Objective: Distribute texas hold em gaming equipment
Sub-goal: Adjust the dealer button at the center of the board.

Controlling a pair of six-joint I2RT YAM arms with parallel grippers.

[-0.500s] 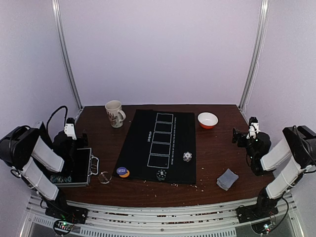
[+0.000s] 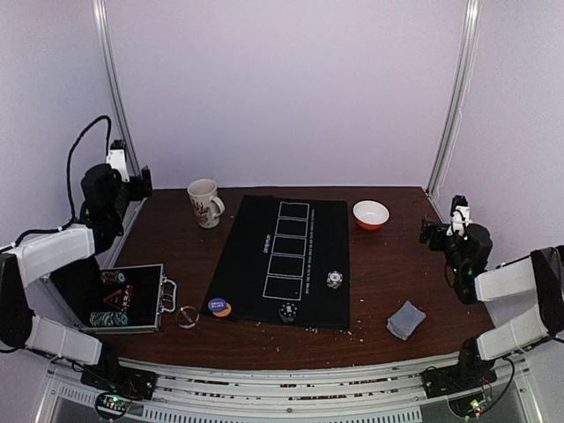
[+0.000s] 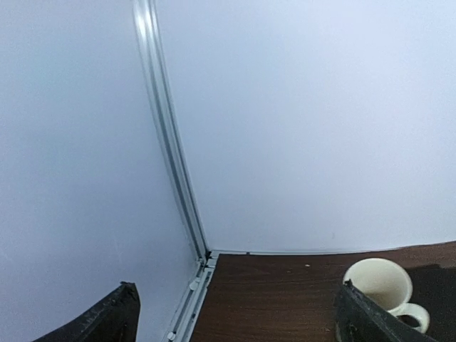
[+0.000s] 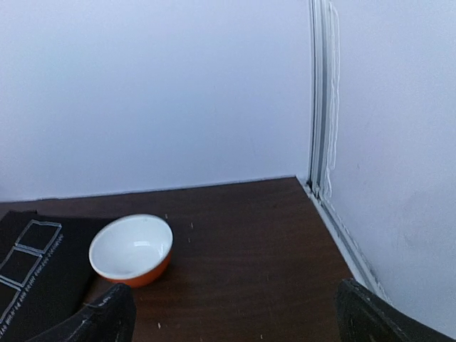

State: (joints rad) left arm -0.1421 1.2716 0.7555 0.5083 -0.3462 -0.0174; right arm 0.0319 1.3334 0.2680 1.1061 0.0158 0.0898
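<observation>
I see the left gripper [image 3: 237, 299] and right gripper [image 4: 235, 288] spread wide, holding nothing. The grey cloth lies right of the black mat [image 2: 256, 256]. A white chip [image 2: 334, 279], a dark chip [image 2: 288, 310] and blue-orange discs [image 2: 218, 307] sit along the mat's near edge.

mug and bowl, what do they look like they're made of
The mug looks like glazed ceramic: cream, smooth, with a printed pattern. The bowl is probably glazed ceramic or enamel: glossy white inside with a soft highlight, orange-red outside.
</observation>
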